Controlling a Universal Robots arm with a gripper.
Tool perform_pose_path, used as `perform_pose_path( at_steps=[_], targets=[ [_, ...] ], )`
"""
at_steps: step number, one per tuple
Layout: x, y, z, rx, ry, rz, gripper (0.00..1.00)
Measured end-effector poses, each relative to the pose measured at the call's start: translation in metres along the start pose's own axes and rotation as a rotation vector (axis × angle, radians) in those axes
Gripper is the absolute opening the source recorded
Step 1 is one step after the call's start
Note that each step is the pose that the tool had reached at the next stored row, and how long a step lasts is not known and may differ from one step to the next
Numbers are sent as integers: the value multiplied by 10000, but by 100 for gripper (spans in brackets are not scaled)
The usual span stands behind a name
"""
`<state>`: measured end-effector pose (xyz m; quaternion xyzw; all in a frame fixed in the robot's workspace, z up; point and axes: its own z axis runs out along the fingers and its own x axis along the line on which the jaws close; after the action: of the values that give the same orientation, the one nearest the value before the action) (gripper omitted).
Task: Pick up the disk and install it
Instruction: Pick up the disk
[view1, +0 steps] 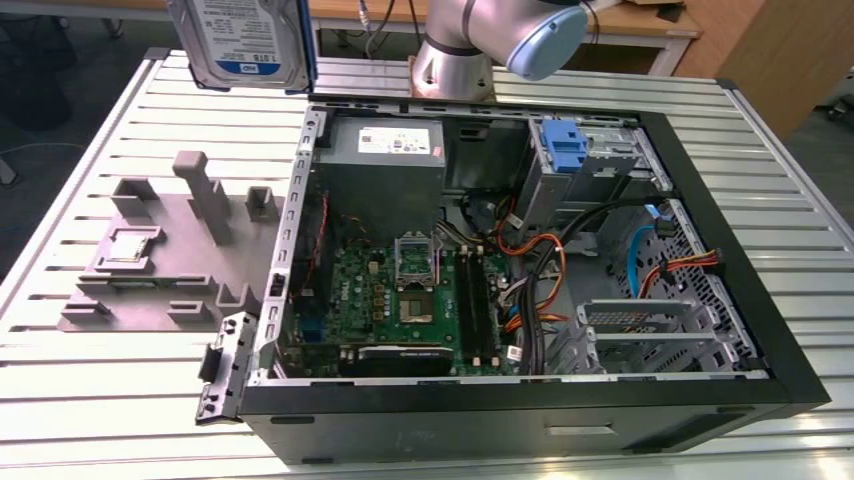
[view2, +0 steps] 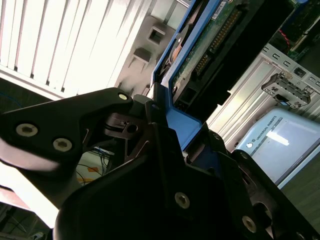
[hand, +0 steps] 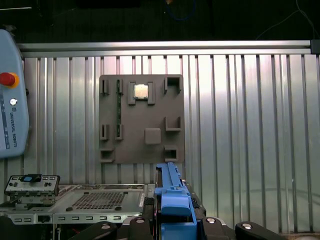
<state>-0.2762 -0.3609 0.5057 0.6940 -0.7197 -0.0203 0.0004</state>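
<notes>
Upper left of the exterior view: flat silver metal hard drive (view1: 247, 40) faced with a glossy white-and-blue label. Smooth blue plastic carrier (hand: 169, 180) framing it, in the first wrist view. Matt black gripper (hand: 171, 206), shiny screw heads. Ribbed bare-metal table (view1: 80, 400), bright sheen. Left centre, matt grey plastic fixture board (view1: 160, 270). Black matt-painted metal computer case (view1: 534, 415).

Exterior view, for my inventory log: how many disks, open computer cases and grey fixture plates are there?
Disk: 1
Computer case: 1
Grey fixture plate: 1
Total: 3
</notes>
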Motion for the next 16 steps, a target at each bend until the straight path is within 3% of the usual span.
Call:
perform_pose_path(
  at_steps=[16],
  targets=[
    [-2,-44,-1,1,-1,0,37]
  ],
)
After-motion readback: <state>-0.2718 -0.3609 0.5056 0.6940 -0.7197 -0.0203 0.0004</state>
